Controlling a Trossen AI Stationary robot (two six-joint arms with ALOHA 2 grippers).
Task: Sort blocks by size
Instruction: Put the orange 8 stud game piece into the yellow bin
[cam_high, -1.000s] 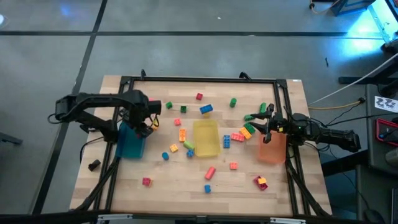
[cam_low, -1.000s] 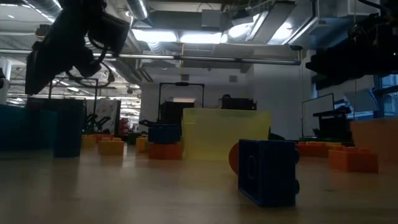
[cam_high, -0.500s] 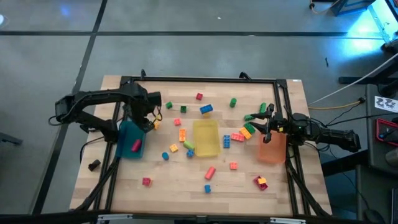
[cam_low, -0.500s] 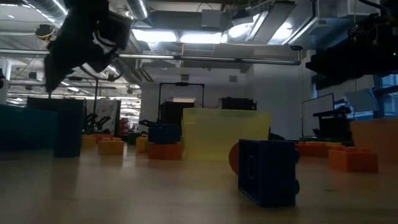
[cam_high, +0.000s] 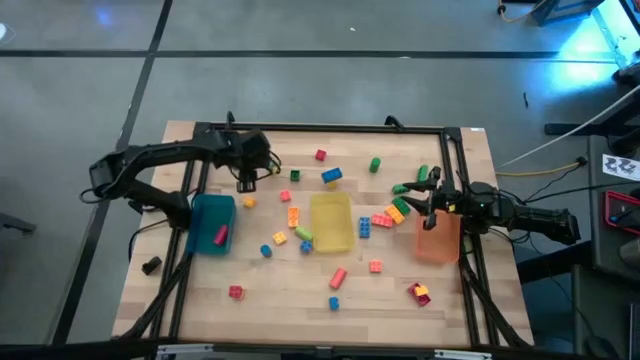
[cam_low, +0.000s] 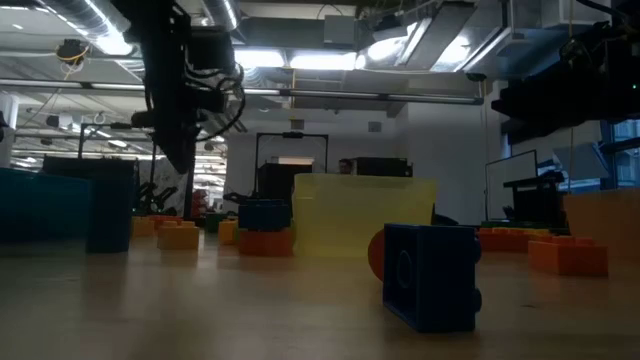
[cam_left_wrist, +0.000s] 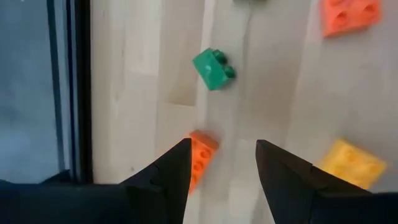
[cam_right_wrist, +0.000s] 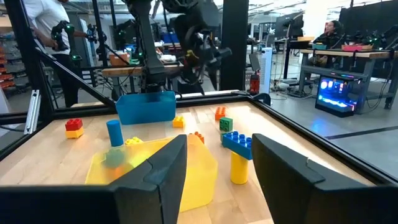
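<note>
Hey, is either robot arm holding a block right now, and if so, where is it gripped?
No. The left gripper is open over the table with nothing between its fingers, and the right gripper is open and empty too.

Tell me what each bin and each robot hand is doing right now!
Blue bin: upright on the table, a pink block inside.
Yellow bin: lying in the middle, blocks around it.
Orange bin: under the right gripper.
Left gripper: jaws open, empty, above an orange block.
Right gripper: jaws apart, nothing seen held.
</note>
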